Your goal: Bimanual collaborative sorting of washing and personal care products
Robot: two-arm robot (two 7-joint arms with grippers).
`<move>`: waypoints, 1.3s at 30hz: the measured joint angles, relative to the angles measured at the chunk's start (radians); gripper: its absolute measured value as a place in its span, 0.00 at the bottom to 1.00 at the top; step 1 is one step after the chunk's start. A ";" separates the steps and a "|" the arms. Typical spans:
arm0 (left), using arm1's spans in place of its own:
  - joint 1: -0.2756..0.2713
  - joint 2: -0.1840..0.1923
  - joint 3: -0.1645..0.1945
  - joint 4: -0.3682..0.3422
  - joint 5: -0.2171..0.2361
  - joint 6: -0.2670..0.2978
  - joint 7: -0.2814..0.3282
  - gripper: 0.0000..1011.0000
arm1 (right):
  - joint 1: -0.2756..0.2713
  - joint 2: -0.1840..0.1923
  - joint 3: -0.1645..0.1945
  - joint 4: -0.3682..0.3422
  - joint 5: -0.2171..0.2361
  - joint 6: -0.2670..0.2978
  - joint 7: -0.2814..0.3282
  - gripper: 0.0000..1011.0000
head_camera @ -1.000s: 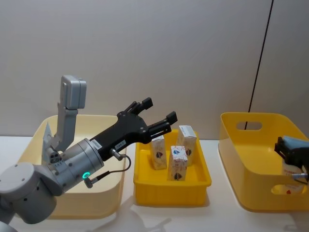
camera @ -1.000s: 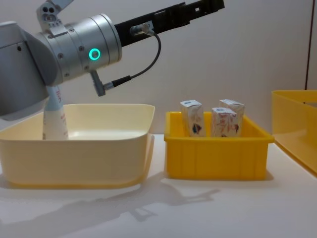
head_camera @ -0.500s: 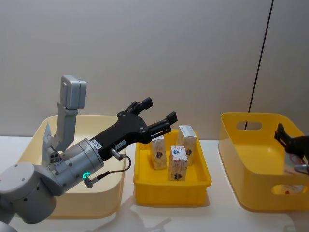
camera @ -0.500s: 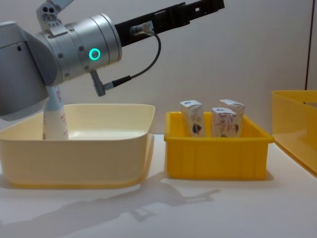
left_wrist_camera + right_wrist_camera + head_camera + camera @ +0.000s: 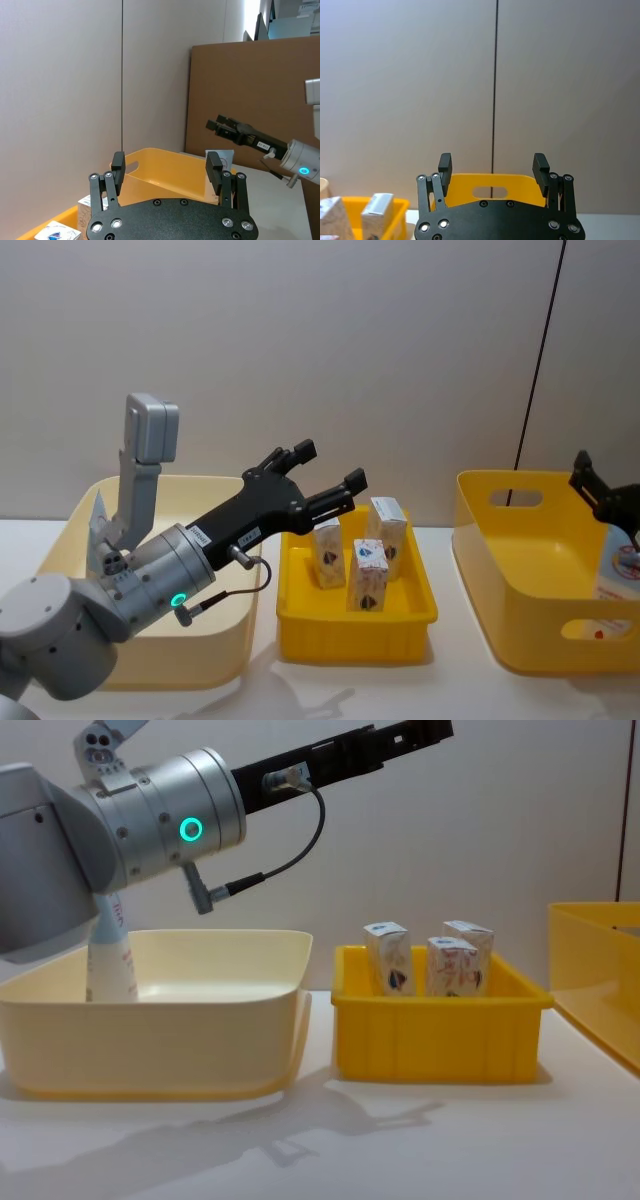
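Closest to you on the surface [image 5: 400,1150], the cream basin [image 5: 150,1040] on the left has one squeeze tube [image 5: 110,955] standing at its far-left corner. Just beside it, the small yellow tray [image 5: 355,630] holds three cartons [image 5: 368,575], all upright, long axis vertical. The left claw [image 5: 328,468] hangs above the tray's left side, fingers spread, empty. The cartons lie below and slightly ahead of its tips, so this arm is the nearer one; expect a downward reach. Farther right, the right claw [image 5: 600,492] hovers over the big yellow bin [image 5: 520,625], also spread and empty, with another tube [image 5: 622,575] in the bin beneath it.
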 joint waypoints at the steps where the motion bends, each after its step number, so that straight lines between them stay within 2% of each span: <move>1: 0.000 0.000 0.000 0.000 0.000 0.000 0.000 0.99 | -0.002 0.000 0.001 -0.004 0.004 -0.003 0.006 0.99; 7: 0.013 0.006 0.001 -0.011 0.012 0.000 0.021 0.99 | -0.007 0.001 -0.003 -0.006 0.005 -0.004 0.007 0.99; 12: 0.043 0.022 0.005 -0.038 0.048 0.000 0.073 0.99 | -0.028 0.006 -0.021 -0.015 0.010 -0.007 0.010 0.99; 16: 0.066 0.034 0.007 -0.057 0.073 0.000 0.110 0.99 | -0.058 0.014 -0.047 -0.029 0.017 -0.012 0.016 0.99; 34: 0.214 0.112 0.024 -0.186 0.241 0.002 0.362 0.99 | -0.233 0.060 -0.200 -0.111 0.060 -0.044 0.048 0.99; 39: 0.250 0.131 0.028 -0.217 0.280 0.003 0.421 0.99 | -0.264 0.068 -0.227 -0.126 0.068 -0.049 0.053 0.99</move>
